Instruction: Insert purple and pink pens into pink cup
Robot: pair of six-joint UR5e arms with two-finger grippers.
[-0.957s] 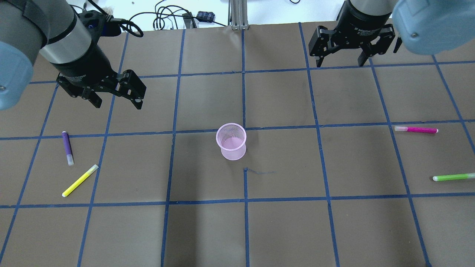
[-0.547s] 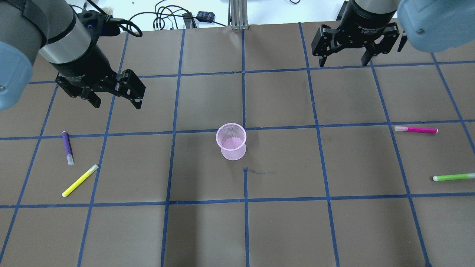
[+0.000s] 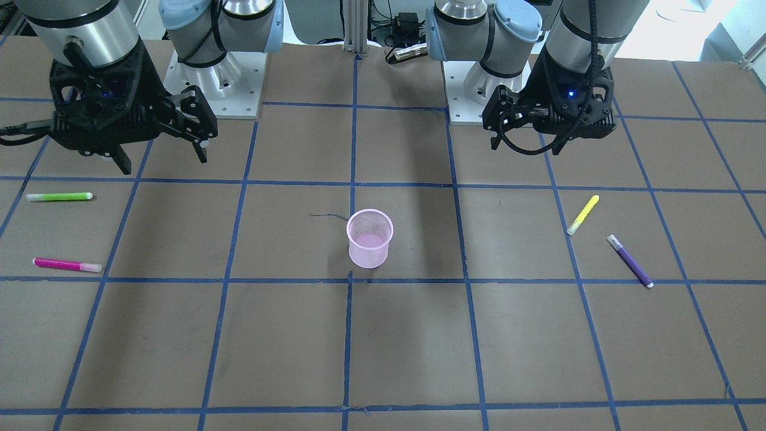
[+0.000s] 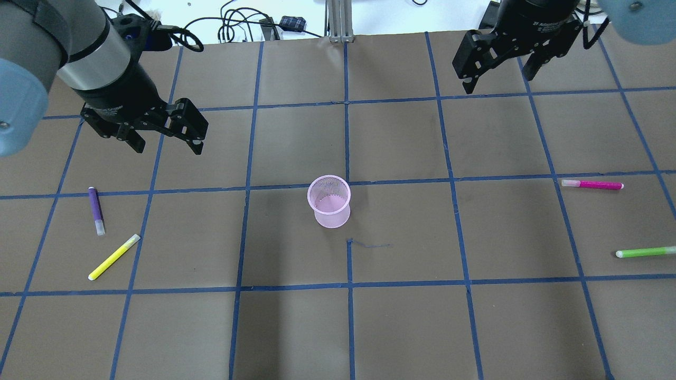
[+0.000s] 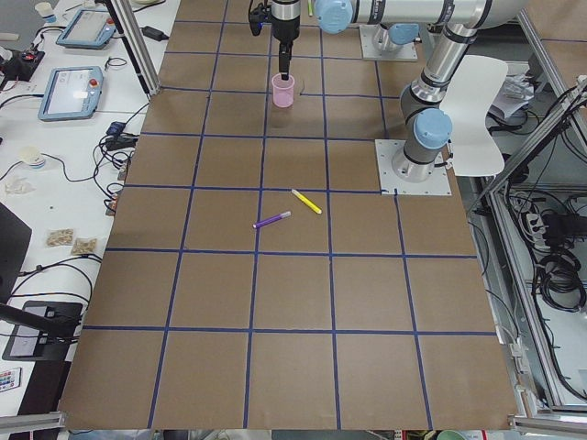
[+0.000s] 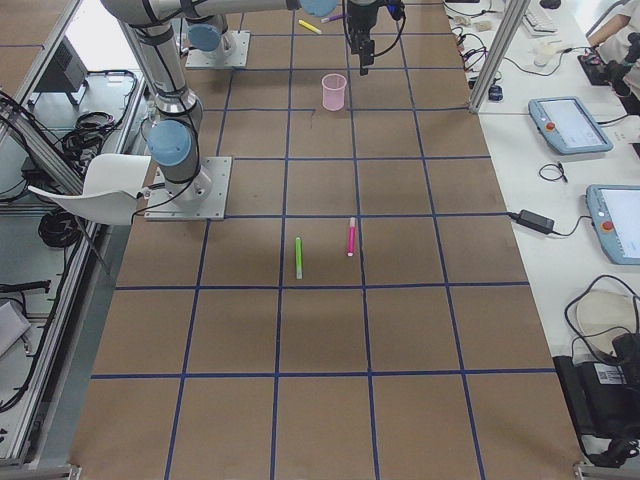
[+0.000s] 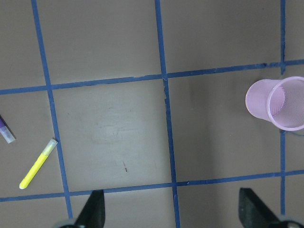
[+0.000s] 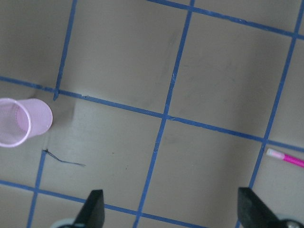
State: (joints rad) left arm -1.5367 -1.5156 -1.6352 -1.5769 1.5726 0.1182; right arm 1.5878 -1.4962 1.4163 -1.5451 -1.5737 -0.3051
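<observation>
The pink mesh cup (image 4: pixel 329 201) stands upright at the table's middle, also in the front view (image 3: pixel 370 238). The purple pen (image 4: pixel 96 210) lies flat at the left, below my left gripper (image 4: pixel 168 148), which hovers open and empty above the table. The left wrist view shows the cup (image 7: pixel 278 103) at its right edge and the purple pen's tip (image 7: pixel 4 129) at its left edge. The pink pen (image 4: pixel 592 184) lies flat at the right. My right gripper (image 4: pixel 499 83) hovers open and empty at the far right; its wrist view shows the pink pen (image 8: pixel 287 158) and cup (image 8: pixel 23 122).
A yellow pen (image 4: pixel 114 257) lies near the purple one. A green pen (image 4: pixel 644 252) lies at the right edge, nearer than the pink one. Cables (image 4: pixel 237 26) and a metal post (image 4: pixel 338 21) sit past the table's far edge.
My right gripper has moved rightward and a little farther from the cup, turning slightly. The left gripper, pens and cup have not visibly moved.
</observation>
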